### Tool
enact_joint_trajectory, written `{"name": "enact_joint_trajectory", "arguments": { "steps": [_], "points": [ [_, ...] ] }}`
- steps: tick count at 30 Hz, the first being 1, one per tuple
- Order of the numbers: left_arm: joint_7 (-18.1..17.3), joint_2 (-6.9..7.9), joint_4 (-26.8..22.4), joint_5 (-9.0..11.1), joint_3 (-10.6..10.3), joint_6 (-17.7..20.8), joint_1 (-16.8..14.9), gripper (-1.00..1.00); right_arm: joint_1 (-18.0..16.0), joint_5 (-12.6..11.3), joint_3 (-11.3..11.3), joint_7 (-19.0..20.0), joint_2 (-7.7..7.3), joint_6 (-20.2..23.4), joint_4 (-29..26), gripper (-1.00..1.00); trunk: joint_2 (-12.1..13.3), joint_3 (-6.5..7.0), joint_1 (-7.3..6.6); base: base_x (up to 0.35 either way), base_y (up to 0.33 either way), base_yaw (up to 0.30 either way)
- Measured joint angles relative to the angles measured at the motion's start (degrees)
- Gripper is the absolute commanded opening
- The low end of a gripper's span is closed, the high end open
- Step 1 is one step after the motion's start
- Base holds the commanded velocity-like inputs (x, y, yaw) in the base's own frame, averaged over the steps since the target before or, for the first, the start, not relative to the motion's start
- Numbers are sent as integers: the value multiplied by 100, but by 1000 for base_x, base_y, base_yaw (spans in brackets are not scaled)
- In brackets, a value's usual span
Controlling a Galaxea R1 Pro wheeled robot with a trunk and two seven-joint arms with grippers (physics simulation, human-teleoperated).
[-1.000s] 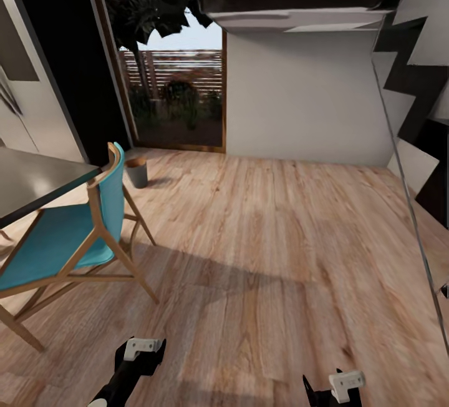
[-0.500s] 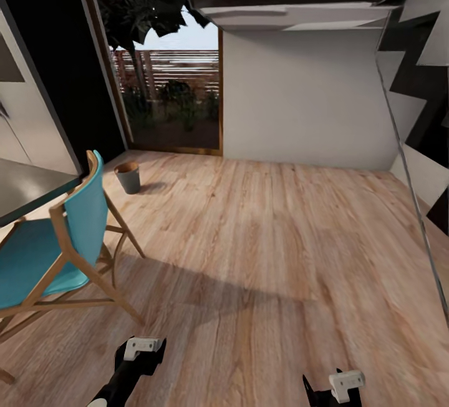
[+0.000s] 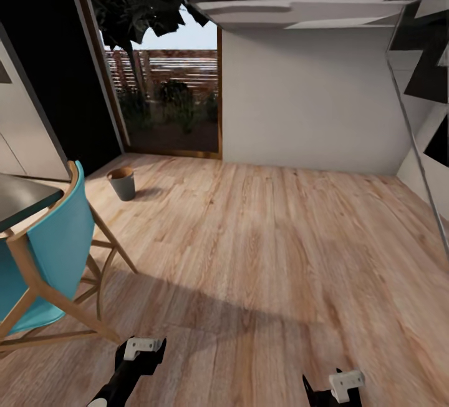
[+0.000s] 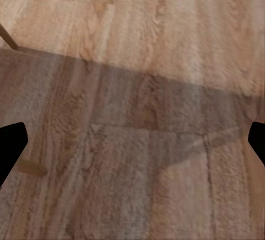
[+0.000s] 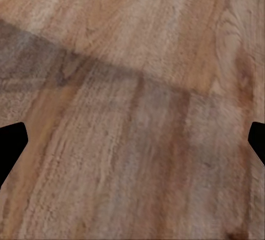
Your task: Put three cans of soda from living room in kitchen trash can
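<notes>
Your left gripper and right gripper are hanging low over the wooden floor. In both wrist views the dark fingertips are sitting far apart at the frame edges, so both grippers are standing wide and holding nothing. Just ahead and to the left of your left gripper, a blue chair is standing beside a dark table. Farther ahead on that side, well apart from both grippers, the tash can is sitting upright near the glass door.

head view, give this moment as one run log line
phase: transit | trash can: upright on floor by glass door | left gripper: open, empty | right gripper: open, empty
</notes>
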Motion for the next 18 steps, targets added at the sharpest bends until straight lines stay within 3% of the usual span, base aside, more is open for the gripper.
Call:
{"name": "enact_joint_trajectory", "arguments": {
  "steps": [18],
  "points": [
    [0,0,3,0,0,0,0,100,3,0,1,-3,2,0,0,100,0,0,0,317,-15,0]
  ]
}}
